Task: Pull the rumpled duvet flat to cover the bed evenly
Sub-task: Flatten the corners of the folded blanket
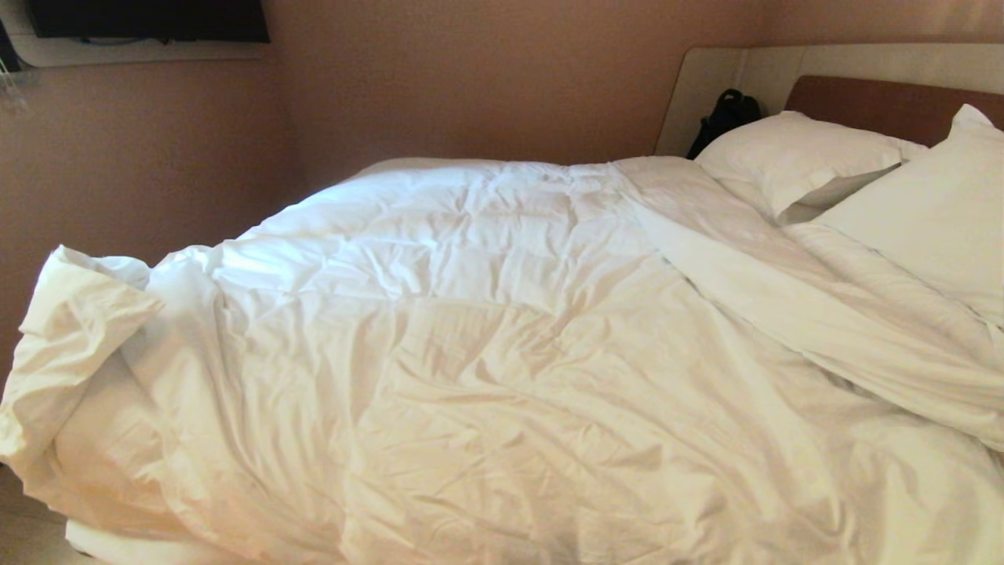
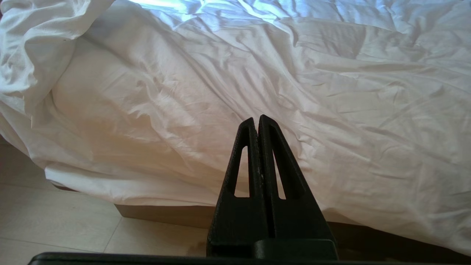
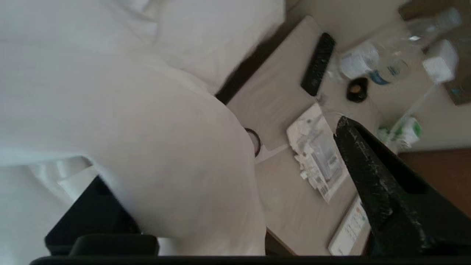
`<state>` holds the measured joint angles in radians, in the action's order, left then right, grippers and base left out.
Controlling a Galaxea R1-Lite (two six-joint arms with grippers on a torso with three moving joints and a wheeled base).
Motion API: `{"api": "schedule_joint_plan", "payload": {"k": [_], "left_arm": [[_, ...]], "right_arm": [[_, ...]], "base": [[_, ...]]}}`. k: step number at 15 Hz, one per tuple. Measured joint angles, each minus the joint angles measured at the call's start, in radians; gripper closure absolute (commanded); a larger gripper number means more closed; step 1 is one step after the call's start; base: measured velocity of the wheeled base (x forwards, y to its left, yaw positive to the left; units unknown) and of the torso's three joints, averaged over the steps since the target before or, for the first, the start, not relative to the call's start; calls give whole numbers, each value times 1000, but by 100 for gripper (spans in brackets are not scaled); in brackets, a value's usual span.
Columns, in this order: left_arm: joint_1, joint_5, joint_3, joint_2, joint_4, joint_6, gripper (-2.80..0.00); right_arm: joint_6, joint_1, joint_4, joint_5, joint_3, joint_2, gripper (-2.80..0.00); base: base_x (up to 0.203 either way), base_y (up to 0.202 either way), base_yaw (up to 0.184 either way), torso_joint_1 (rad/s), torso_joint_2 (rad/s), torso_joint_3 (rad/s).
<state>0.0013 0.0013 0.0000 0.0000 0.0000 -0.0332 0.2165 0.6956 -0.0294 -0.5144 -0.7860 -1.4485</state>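
**Duvet spread across the bed, one corner still bunched**

The duvet [image 1: 486, 353] lies over nearly the whole bed [image 2: 165, 215], a wide field of white quilted cotton creased with shallow wrinkles. At the corner of the bed farthest from the pillows, the duvet is folded back on itself into a thick, crumpled flap [image 1: 74, 329] that hangs over the mattress edge. Toward the headboard [image 1: 878, 102] a long ridge of fabric runs diagonally, and beyond that ridge two white pillows [image 1: 792, 157] rest against the brown panel. A dark bag [image 1: 725, 118] sits in the gap between the headboard surround and the wall, just beside the farther pillow.

Neither arm shows in the head view. The left gripper [image 2: 257, 119] hangs low beside the bed's edge, its two black fingers pressed together with nothing between them, pointing at the draped duvet above the brown base and the pale floor tiles [image 2: 55, 221].

The right gripper [image 3: 228, 184] is at the other side of the bed, its fingers spread wide. A rounded fold of white fabric bulges between them and hides most of one finger; whether it touches either finger cannot be told. Past the fabric stands a bedside table [image 3: 279, 92] carrying a black remote [image 3: 318, 64], papers [image 3: 318, 154] and a plastic bottle [image 3: 371, 59].
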Motion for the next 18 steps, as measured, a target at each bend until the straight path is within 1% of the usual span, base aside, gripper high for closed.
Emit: {"api": "schedule_joint_plan", "payload": {"k": [6, 9, 10, 18], "left_arm": [[0, -1, 0, 0, 0, 0, 0], [0, 0, 0, 0, 0, 0, 0], [0, 0, 0, 0, 0, 0, 0], [0, -1, 0, 0, 0, 0, 0]], "right_arm": [[-2, 16, 6, 180, -17, -11, -280], [0, 21, 7, 222, -8, -15, -280], [0, 21, 5, 228, -4, -16, 0], [-3, 32, 1, 234, 3, -20, 0]], "base": [[0, 0, 0, 0, 0, 0], [0, 0, 0, 0, 0, 0], [0, 0, 0, 0, 0, 0], [0, 0, 0, 0, 0, 0]]}}
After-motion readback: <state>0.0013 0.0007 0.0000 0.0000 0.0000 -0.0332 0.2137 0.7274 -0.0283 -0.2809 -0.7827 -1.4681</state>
